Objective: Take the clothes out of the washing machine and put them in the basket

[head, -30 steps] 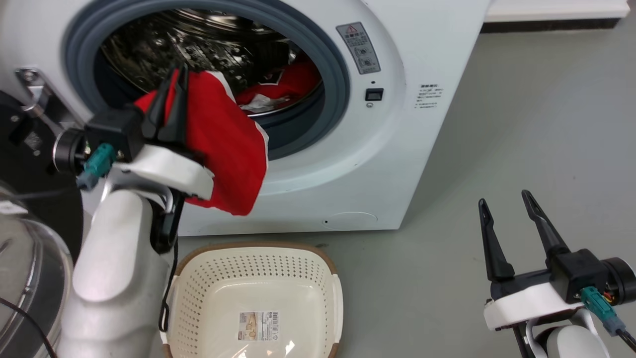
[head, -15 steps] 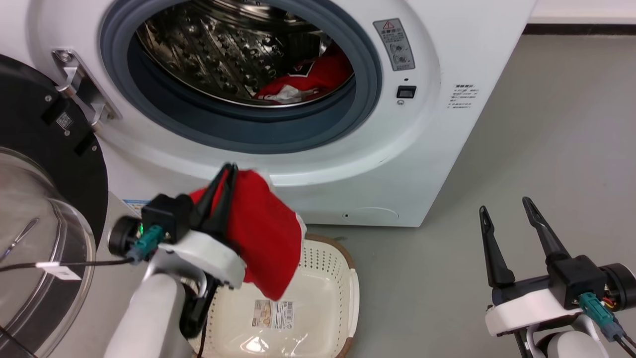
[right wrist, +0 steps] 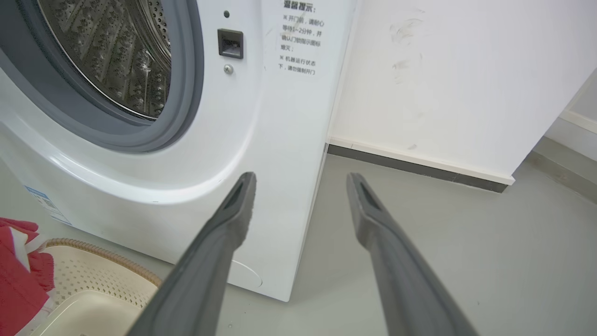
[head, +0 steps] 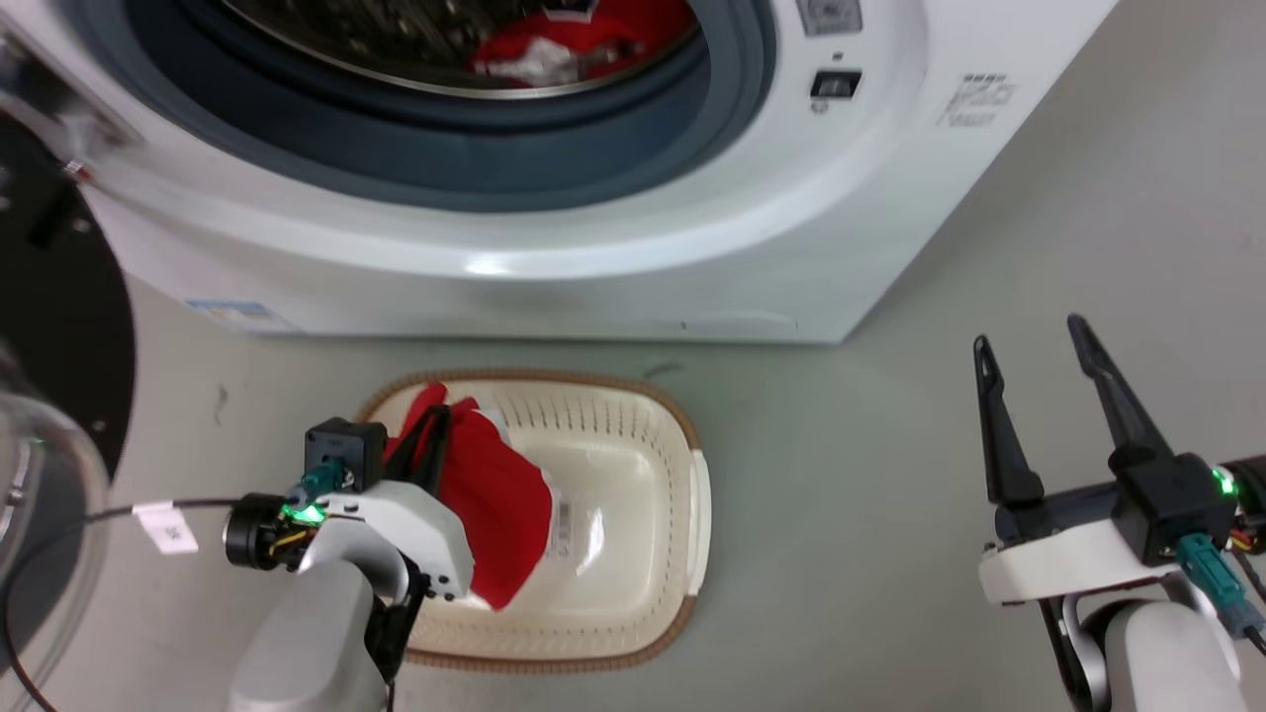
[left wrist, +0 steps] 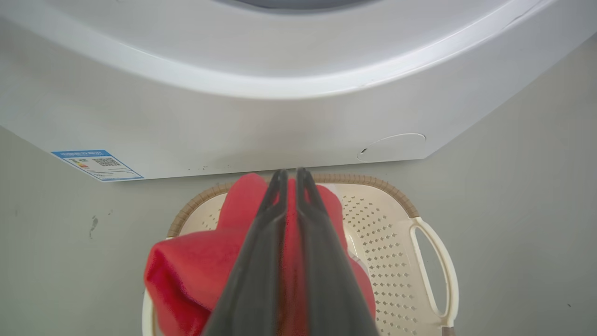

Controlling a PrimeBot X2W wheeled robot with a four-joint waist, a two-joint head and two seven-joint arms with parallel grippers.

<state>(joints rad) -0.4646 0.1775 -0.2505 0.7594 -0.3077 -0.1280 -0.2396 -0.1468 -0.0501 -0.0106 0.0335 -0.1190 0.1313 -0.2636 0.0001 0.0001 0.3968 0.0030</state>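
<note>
The bright red soft garment point(head: 499, 514) has come out of the drum mouth, where my left pincer point(head: 440, 413) held it a second ago. It now hangs low over the left half of the small cream perforated plastic basket with the brown woven-look rim point(head: 633, 435). The head camera has tipped down too, so I judge the move against the machine, not the frame. To my mind the carry is all but done and only the release is left.

In the left wrist view the left pincer point(left wrist: 290, 171) is pressed together, pinching a fold of the garment point(left wrist: 186, 266). The cloth bunches to either side of the fingers and droops below them inside the basket point(left wrist: 387, 219). I cannot tell whether its lower end touches the basket's bottom.

Behind it stands the large white front-loading washing machine point(head: 593, 257), and more red cloth with white trim point(head: 584, 40) lies in the drum, so another trip is needed. My right pincer point(head: 1029, 331) is spread and empty over the grey floor point(head: 890, 494), well apart from the basket.
</note>
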